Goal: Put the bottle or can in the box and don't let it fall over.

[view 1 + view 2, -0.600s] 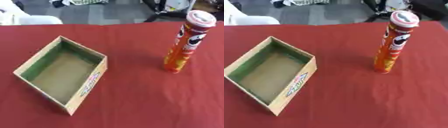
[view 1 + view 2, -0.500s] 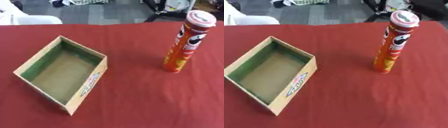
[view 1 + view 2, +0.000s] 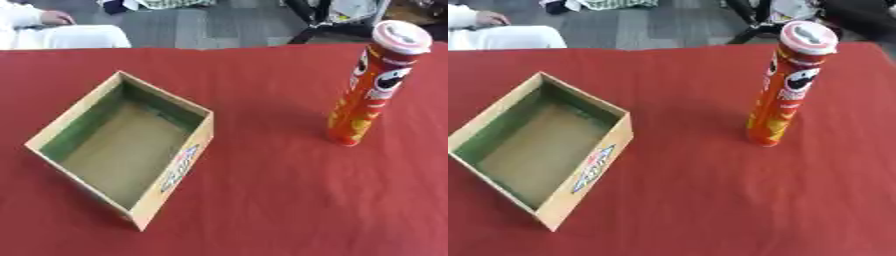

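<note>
A tall orange can (image 3: 371, 90) with a pale lid stands upright on the red tablecloth at the right. An open cardboard box (image 3: 122, 145) with green inner walls and a brown floor lies at the left, turned at an angle, with nothing inside it. A printed label runs along the box's near right wall. The can and the box stand well apart. Neither of my hands shows in either view.
The red table (image 3: 280, 200) fills most of the view; its far edge runs along the top. Beyond it lie a grey floor, dark chair legs (image 3: 315, 20) and something white (image 3: 61, 35) at the upper left.
</note>
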